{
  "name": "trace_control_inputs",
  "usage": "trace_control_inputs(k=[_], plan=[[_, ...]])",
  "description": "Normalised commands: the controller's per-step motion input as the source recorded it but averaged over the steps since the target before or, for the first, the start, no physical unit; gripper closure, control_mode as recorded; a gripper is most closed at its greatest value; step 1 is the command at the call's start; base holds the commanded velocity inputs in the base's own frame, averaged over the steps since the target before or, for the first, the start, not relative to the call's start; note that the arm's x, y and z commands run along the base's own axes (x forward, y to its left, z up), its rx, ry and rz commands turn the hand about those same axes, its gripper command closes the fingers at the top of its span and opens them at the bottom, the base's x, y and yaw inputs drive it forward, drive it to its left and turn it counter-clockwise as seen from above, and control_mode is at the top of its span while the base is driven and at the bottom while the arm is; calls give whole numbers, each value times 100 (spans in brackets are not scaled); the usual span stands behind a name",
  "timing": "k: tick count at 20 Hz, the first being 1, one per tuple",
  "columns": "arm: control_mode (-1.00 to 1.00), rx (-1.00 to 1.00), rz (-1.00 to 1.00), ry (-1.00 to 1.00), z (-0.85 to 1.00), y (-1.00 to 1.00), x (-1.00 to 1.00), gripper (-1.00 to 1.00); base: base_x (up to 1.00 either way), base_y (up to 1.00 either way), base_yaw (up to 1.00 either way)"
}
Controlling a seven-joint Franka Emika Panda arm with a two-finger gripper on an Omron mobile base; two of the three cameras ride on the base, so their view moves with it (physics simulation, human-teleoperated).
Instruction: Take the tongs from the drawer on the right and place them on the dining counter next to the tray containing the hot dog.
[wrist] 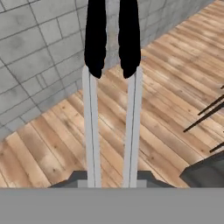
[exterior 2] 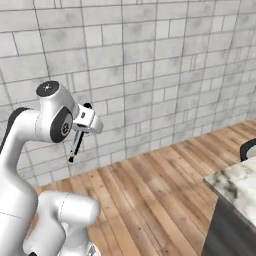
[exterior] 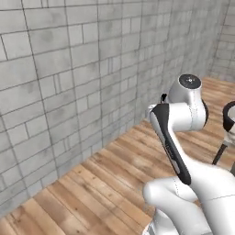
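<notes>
The gripper (exterior 2: 80, 129) is clamped on the tongs (wrist: 112, 100), held in the air above the wooden floor (wrist: 166, 100); their two silver arms and black tips (wrist: 95, 43) project away from the hand. The dining counter (exterior 2: 235, 187) corner stands to the right, the grey brick wall (exterior 2: 150, 60) beyond

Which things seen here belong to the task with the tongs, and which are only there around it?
Belongs to the task:
- tongs, gripped, hanging from the gripper above the floor
- dining counter, marble corner at the right of the right base view

Only around:
- brick wall
- wooden floor
- dark stool legs
</notes>
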Motion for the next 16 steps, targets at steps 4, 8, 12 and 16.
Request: trace_control_inputs(k=[4,8,12,16], plan=[[100,0,0,0,0,0,0,100,43,36,-81],[100,0,0,0,0,0,0,100,61,39,-75],[100,0,0,0,0,0,0,100,88,52,-65],[100,0,0,0,0,0,0,100,100,68,-45]])
